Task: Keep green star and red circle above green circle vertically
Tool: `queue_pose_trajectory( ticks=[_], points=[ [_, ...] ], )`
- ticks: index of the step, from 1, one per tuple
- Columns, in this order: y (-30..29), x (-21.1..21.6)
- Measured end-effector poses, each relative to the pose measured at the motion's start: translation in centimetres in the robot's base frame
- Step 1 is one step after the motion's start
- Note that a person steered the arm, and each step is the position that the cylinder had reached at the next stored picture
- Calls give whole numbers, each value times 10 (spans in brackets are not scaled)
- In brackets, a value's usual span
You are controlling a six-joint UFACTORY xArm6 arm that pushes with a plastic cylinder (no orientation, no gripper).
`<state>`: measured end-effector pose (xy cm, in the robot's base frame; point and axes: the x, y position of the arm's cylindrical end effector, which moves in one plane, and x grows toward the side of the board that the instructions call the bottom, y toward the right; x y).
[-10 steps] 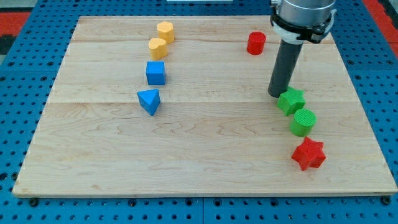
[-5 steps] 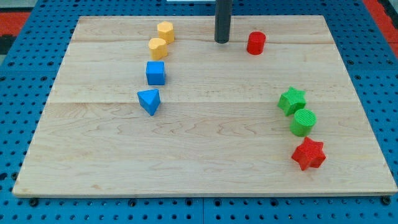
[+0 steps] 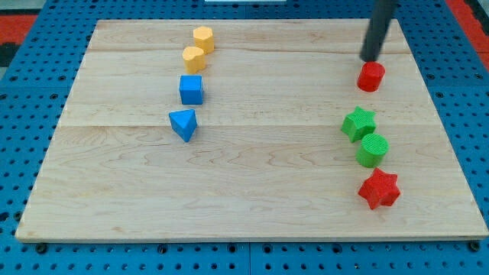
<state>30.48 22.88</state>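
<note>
The green star (image 3: 358,124) lies at the view's right, touching the green circle (image 3: 373,150) just below it. The red circle (image 3: 371,77) sits higher up, above the green star. My tip (image 3: 371,59) stands just above the red circle, at its upper edge, close to or touching it. The rod leans up toward the view's top right.
A red star (image 3: 379,189) lies below the green circle. At the view's left a column holds two yellow blocks (image 3: 202,38) (image 3: 194,58), a blue cube (image 3: 191,89) and a blue triangle (image 3: 183,124). The wooden board (image 3: 252,214) is framed by a blue pegboard.
My tip swept from beside the green star to the top middle, then right. The red circle moved right and down, from the top to above the green star.
</note>
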Motion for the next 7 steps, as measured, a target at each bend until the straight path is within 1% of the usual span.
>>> queue_pose_trajectory(
  ticks=[1,2,3,5,6,7],
  points=[
    [-3,20],
    [-45,28],
    [-60,41],
    [-75,47],
    [-82,59],
    [-101,43]
  ],
)
